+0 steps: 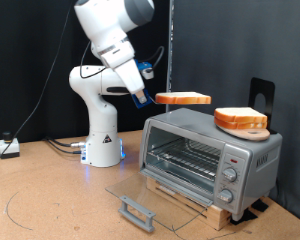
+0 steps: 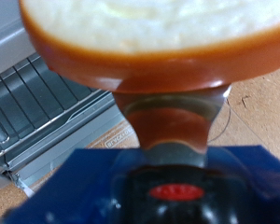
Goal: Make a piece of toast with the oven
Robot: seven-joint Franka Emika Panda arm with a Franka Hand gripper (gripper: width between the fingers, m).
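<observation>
My gripper (image 1: 156, 98) is shut on a spatula that carries the piece of toast (image 1: 184, 99), a thin slice with an orange-brown crust. It holds the slice level in the air above the oven's top, toward the exterior view's left end of it. The oven (image 1: 235, 155) is a silver box with two round knobs, and its glass door (image 1: 155, 200) hangs open and lies flat in front. In the wrist view the toast (image 2: 149, 33) fills the upper picture, the spatula's metal blade runs under its crust, and the oven's wire rack (image 2: 33, 103) shows below.
A thicker stack of bread slices (image 1: 240, 118) rests on a wooden disc on the oven's top, at the exterior view's right. The oven stands on a wooden slat base (image 1: 205, 208). The white robot base (image 1: 102, 140) and cables (image 1: 30, 150) are at the left, and a black stand (image 1: 263, 95) is behind.
</observation>
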